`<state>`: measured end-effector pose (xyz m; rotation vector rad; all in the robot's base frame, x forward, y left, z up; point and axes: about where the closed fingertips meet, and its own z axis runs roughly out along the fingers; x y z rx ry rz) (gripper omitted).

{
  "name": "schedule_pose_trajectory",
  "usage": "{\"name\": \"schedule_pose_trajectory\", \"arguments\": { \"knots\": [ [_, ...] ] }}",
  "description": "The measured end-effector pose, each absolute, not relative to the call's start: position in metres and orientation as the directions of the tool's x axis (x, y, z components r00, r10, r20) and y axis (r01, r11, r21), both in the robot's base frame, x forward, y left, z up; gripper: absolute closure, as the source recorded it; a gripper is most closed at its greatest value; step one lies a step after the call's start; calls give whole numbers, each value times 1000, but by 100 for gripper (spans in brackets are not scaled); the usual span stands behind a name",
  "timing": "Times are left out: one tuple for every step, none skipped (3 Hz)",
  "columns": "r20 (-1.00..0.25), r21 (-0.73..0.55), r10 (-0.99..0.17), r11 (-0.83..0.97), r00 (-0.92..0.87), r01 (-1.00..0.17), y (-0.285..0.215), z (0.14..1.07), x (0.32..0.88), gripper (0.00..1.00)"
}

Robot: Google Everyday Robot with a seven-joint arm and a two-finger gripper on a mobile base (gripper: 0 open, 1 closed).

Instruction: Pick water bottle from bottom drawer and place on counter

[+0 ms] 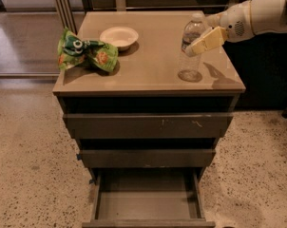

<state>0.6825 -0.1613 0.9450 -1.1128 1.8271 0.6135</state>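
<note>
While water bottle (188, 65) stands on counter (148, 61), gripper (192, 45) open beside its upper body.

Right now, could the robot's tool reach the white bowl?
Probably yes. The tool is by the water bottle on the counter, and the white bowl sits on that same top, with only bare surface between them.

Speckled beige stone floor (24, 175)
</note>
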Motion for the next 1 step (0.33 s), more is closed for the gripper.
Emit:
{"name": "schedule_pose_trajectory", "arguments": {
  "knots": [
    [-873, -32, -442, 475, -207, -879, -161, 945, 682, 0]
  ]
}}
